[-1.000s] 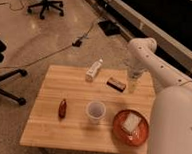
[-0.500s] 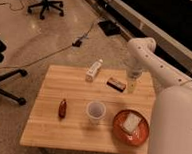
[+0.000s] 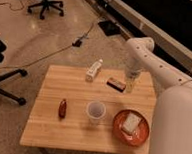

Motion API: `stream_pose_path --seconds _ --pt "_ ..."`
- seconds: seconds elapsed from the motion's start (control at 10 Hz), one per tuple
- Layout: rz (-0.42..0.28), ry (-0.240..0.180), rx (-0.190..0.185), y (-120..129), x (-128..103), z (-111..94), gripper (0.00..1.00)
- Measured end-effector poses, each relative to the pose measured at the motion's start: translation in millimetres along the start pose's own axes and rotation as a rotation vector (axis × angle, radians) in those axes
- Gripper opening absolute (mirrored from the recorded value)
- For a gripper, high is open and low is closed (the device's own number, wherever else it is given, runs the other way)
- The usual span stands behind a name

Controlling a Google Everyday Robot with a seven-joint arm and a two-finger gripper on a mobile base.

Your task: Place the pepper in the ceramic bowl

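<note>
The pepper (image 3: 62, 108) is small, slim and dark red-brown. It lies on the left part of the wooden table (image 3: 75, 130). The ceramic bowl (image 3: 119, 133) is a wide orange-red dish at the front right, with a pale square thing (image 3: 131, 122) lying in it. My gripper (image 3: 131, 84) hangs from the white arm over the back right of the table, beside a dark rectangular block (image 3: 116, 83). It is far from the pepper and holds nothing that I can see.
A white bottle (image 3: 93, 70) lies at the back of the table. A pale translucent cup (image 3: 96, 111) stands between pepper and bowl. My white arm covers the table's right side. Office chairs (image 3: 44, 0) and floor cables (image 3: 78, 41) lie behind and to the left.
</note>
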Motion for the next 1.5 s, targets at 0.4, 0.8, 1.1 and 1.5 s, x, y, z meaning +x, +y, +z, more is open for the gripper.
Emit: stream_pose_path --seconds 0.4,0.8,1.1,1.5 --pt "-0.004 0.000 0.005 4 -7 -3 0.59" --pt "-0.005 0.000 0.010 13 -12 -8 0.59" --pt "-0.006 -0.003 0.018 18 -18 -12 0.59" --pt "-0.001 -0.007 0.026 25 -20 -17 0.59"
